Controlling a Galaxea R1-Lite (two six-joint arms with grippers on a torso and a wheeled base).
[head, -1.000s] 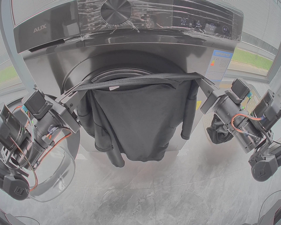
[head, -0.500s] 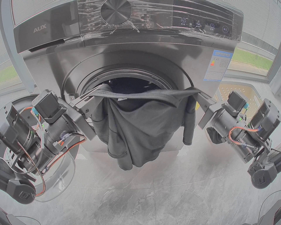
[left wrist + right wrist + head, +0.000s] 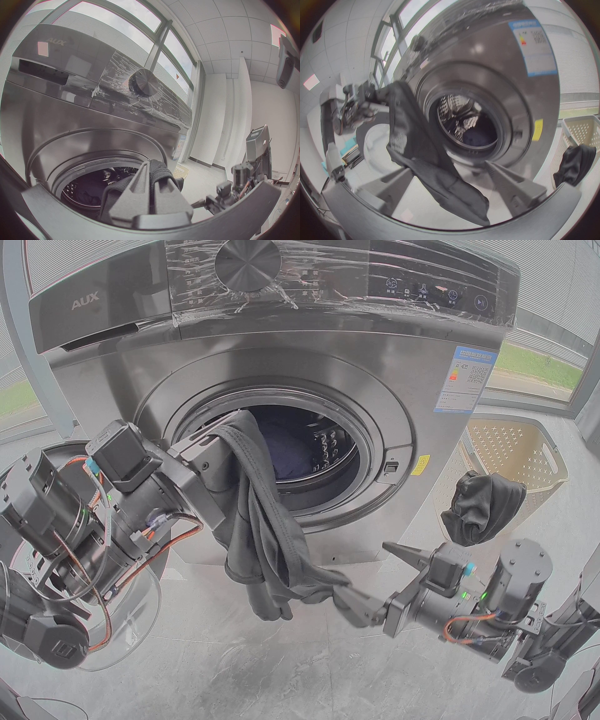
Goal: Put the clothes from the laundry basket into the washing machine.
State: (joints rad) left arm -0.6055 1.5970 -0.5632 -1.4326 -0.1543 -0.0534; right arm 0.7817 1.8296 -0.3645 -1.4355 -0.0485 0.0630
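Observation:
A dark grey garment hangs in a long bunch from my left gripper, which is shut on its upper end at the left rim of the washing machine's open drum. In the left wrist view the fingers pinch the garment. My right gripper is low in front of the machine, open, with the garment's lower end lying between its spread fingers. A dark blue item lies inside the drum. The beige laundry basket stands at the right, with another dark garment draped over its rim.
The washer's round transparent door is swung open at the lower left, behind my left arm. Grey marbled floor spreads in front of the machine. Windows run behind the machine on both sides.
The right gripper let go of the garment and dropped low toward the centre. The left gripper moved right toward the drum opening, so the once-stretched garment now hangs from it alone.

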